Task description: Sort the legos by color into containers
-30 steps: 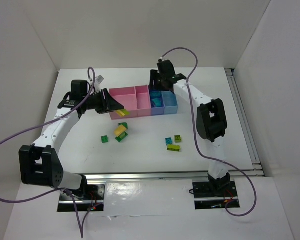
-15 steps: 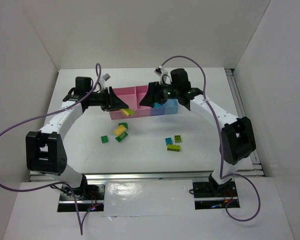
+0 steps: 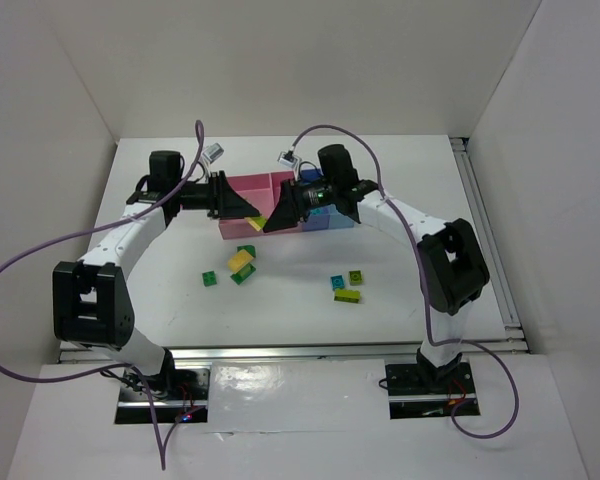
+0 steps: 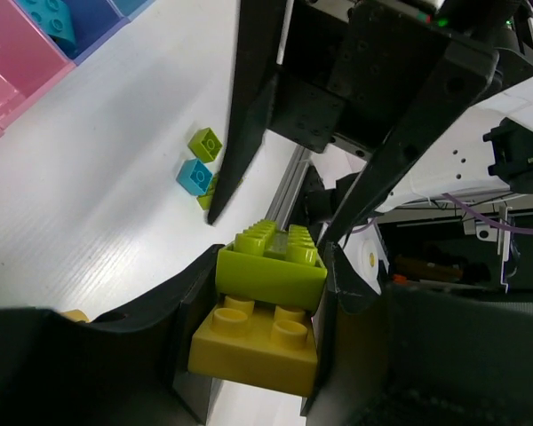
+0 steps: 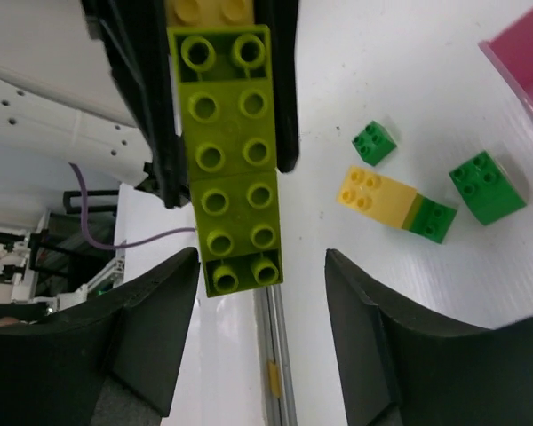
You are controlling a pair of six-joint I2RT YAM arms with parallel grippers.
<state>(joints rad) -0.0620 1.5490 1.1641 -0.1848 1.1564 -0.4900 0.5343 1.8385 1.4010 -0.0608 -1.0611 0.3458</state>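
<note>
My left gripper (image 3: 248,212) (image 4: 266,288) is shut on a long lime brick (image 4: 271,264) stacked on a yellow brick (image 4: 253,348), held above the table in front of the pink containers (image 3: 248,192). My right gripper (image 3: 276,216) (image 5: 262,306) is open and faces it. The lime brick's (image 5: 226,151) free end reaches just between the right fingertips, close to one finger (image 5: 155,333). The blue-violet bin (image 3: 311,212) and the light blue bin (image 3: 341,210) are partly hidden by the right arm. A cyan brick (image 4: 58,18) lies in the blue-violet bin.
Loose bricks lie on the table: a yellow-and-green pair (image 3: 242,263) (image 5: 395,204), a small green one (image 3: 210,279) (image 5: 373,142), a green one (image 3: 246,250) (image 5: 487,186), and a cyan (image 3: 337,282), a lime (image 3: 355,276) and a lime-yellow brick (image 3: 346,295) to the right.
My right arm has swung from over the blue bins leftward and up to face the left gripper, its open fingers now at the lime brick's end. The left gripper rose slightly with its bricks.
</note>
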